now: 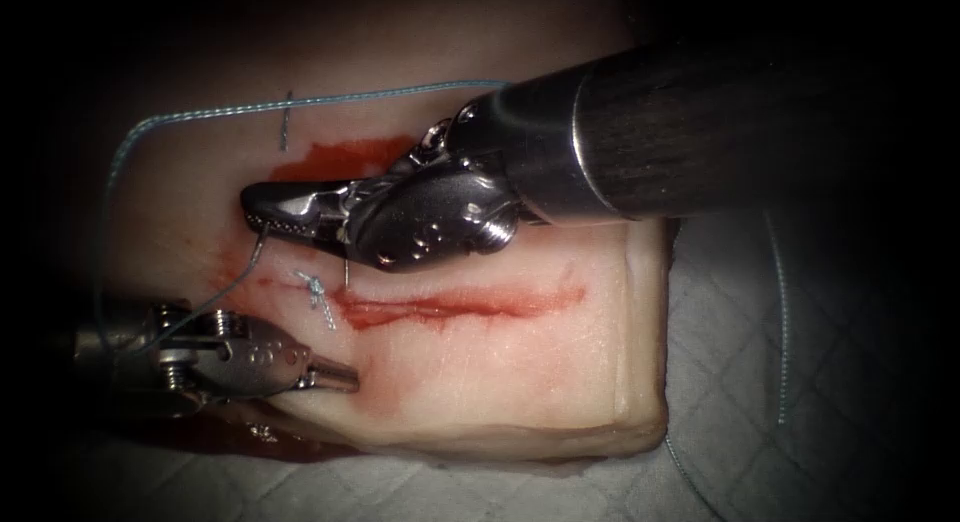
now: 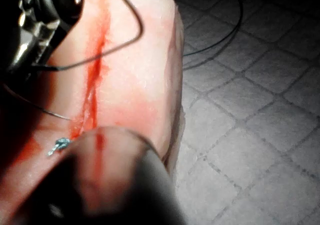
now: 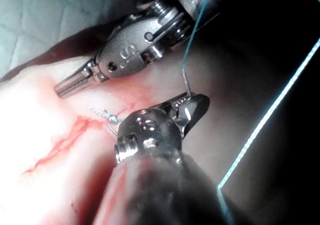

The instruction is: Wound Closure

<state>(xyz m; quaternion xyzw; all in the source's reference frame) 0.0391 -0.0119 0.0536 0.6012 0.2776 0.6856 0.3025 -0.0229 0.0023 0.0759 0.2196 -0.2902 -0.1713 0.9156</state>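
Pale tissue [image 1: 520, 372] fills mid-frame, cut [image 1: 460, 305] running across it. Right tool [image 1: 262, 214], upper centre, is pinching the needle [image 1: 346, 267] near its thread end, just above the knot [image 1: 316, 287]. Left tool [image 1: 335, 377], lower left, has jaws pressed together, holding nothing.

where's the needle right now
In the endoscope view the needle is held at one end in the right gripper, above the left end of the cut, beside the knot.
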